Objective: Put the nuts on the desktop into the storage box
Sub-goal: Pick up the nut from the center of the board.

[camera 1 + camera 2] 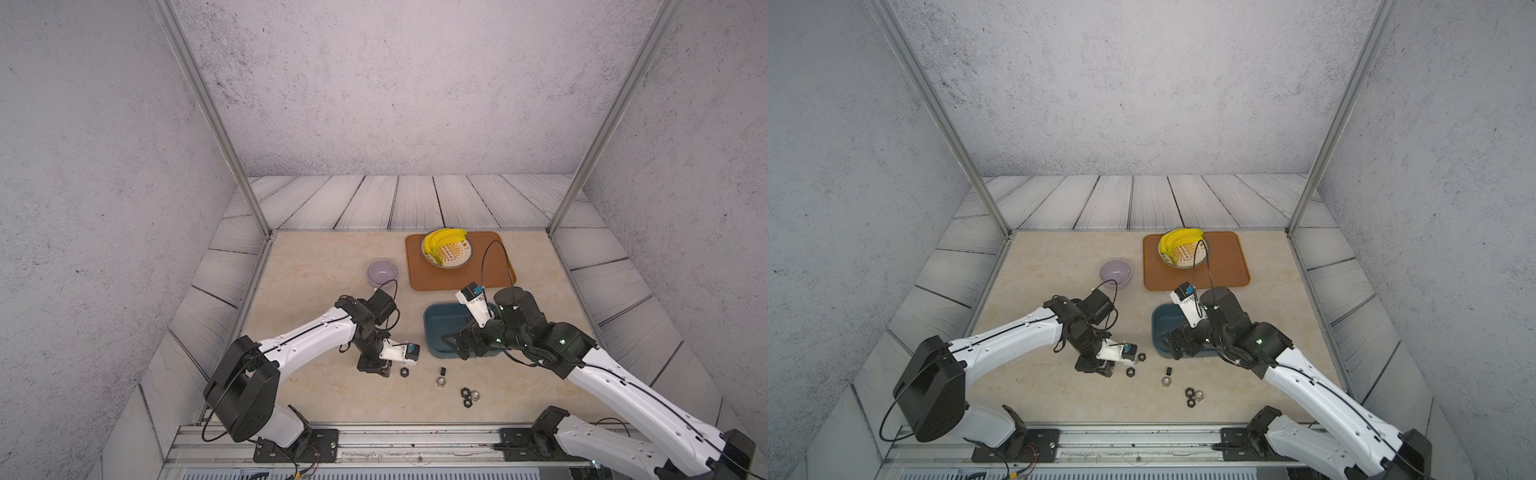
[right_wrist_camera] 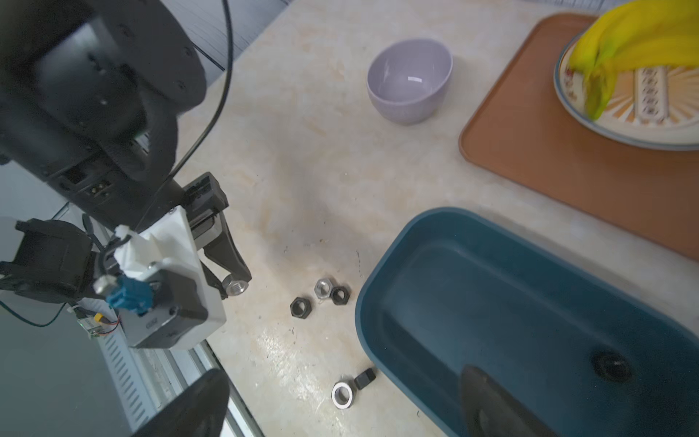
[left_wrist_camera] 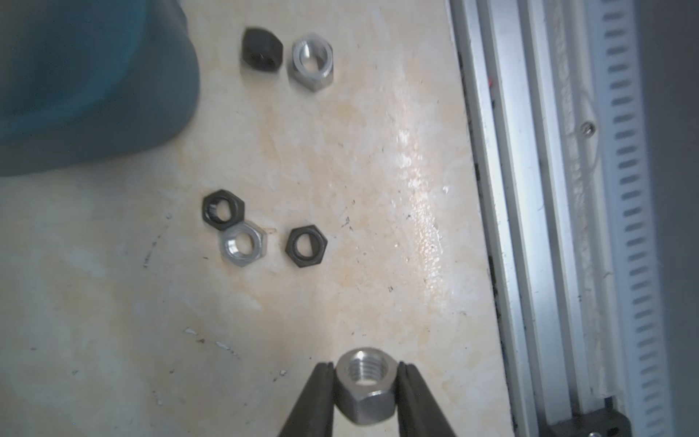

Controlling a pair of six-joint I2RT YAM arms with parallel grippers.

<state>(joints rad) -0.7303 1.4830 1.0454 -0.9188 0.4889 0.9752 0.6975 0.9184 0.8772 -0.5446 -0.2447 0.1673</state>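
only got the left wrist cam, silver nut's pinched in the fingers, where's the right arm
Observer: The right gripper hangs open over the storage box.
Operator: anything in the box yet
Observer: What looks like one black nut lies on its floor, seen from the right wrist.
Operator: any loose nuts outside my frame
Observer: Yes, two black nuts and a silver one lie on the desktop towards the right arm's base.
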